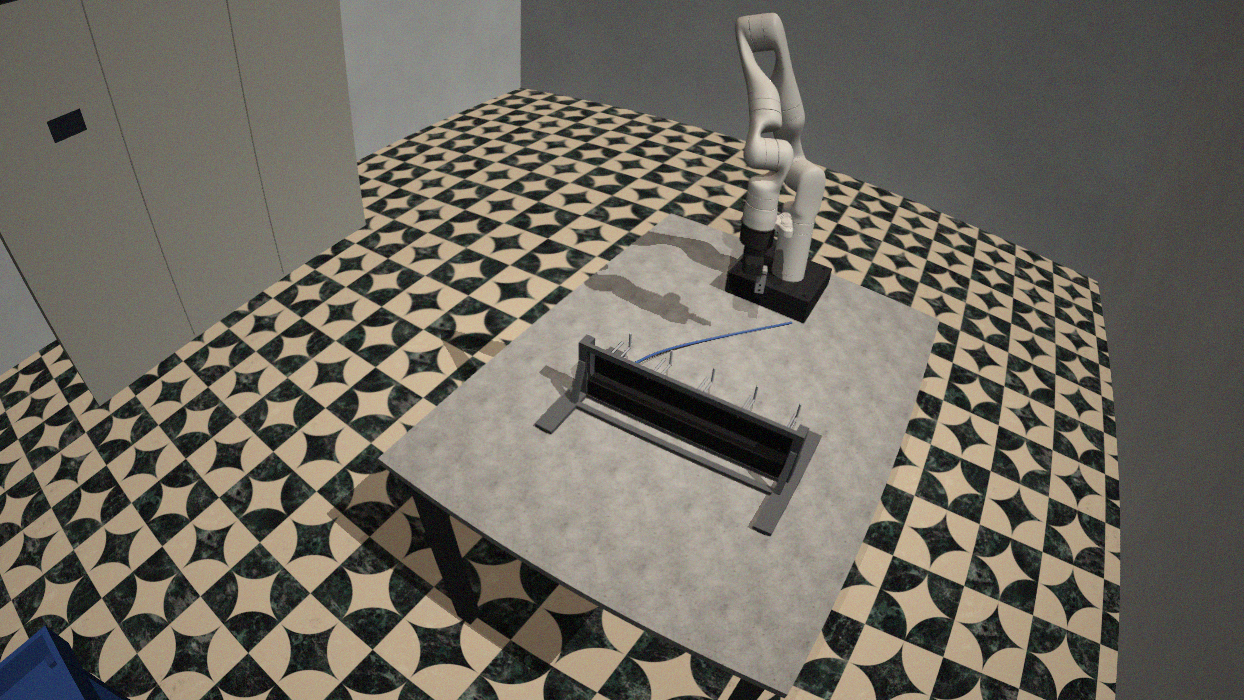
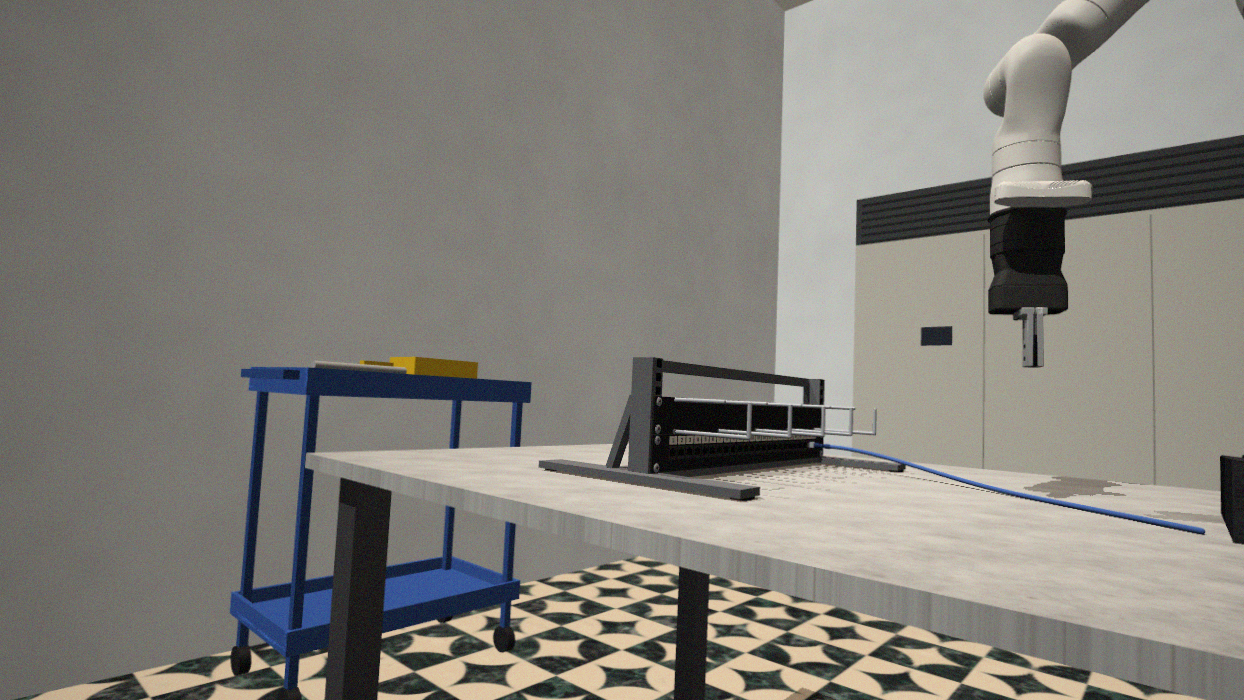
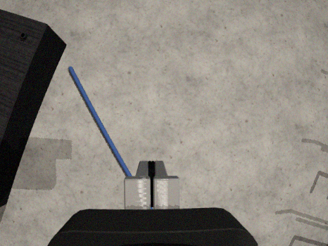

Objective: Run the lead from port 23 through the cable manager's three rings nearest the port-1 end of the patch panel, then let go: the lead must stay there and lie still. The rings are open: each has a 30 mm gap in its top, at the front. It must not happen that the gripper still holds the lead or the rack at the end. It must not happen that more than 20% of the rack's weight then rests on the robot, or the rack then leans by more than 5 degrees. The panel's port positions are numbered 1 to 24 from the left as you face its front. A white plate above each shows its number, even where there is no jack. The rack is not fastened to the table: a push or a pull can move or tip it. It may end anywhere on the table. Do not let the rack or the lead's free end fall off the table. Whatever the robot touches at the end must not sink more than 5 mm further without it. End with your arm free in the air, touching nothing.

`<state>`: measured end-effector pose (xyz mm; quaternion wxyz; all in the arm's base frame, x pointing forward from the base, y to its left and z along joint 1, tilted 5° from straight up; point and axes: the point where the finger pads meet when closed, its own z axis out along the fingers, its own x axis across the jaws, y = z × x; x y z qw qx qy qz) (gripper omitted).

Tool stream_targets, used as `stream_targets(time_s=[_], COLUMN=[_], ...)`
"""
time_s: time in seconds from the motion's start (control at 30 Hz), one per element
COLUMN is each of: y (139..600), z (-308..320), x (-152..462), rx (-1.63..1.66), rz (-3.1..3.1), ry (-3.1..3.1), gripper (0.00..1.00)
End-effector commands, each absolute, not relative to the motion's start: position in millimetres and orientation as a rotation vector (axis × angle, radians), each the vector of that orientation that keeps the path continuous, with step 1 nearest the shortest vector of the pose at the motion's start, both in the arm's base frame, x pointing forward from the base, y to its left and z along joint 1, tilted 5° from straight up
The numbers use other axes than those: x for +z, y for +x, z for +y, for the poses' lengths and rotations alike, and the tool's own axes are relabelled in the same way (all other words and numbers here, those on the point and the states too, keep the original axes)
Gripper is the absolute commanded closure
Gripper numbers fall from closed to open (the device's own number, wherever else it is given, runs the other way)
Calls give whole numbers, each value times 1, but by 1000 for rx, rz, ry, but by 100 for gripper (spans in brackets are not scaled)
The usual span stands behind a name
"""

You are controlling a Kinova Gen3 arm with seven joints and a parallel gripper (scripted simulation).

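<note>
so the black two-finger tool (image 2: 1031,348) is pressed together on nothing, high above the thin blue lead (image 1: 713,338) lying on the grey stone desk (image 1: 608,522) at its 10 o'clock, and descending like that could just shove it.

The gripper (image 2: 1031,348) hangs shut high above the desk's (image 2: 608,513) right side; the blue cable (image 2: 1009,493) lies flat below; the rack (image 2: 645,409) stands mid-desk.

Grey walls, star-patterned floor (image 1: 260,452), blue cart (image 2: 382,383) (yellow box on top), beige cabinets (image 1: 156,156)
</note>
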<state>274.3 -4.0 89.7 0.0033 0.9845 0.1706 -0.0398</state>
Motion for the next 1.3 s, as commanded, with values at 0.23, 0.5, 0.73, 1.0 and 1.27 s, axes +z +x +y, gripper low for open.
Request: stream_targets(time_s=[0.23, 0.5, 0.73, 1.0, 1.27], y=[263, 245, 240, 240, 240], z=[-9, -18, -22, -22, -22], x=[90, 90, 90, 90, 90], rx=[-129, -128, -124, -124, -124], rz=[776, 1188, 1314, 1314, 1314], ry=[3041, 2915, 2863, 2863, 2863], gripper=[100, 100, 100, 33, 33])
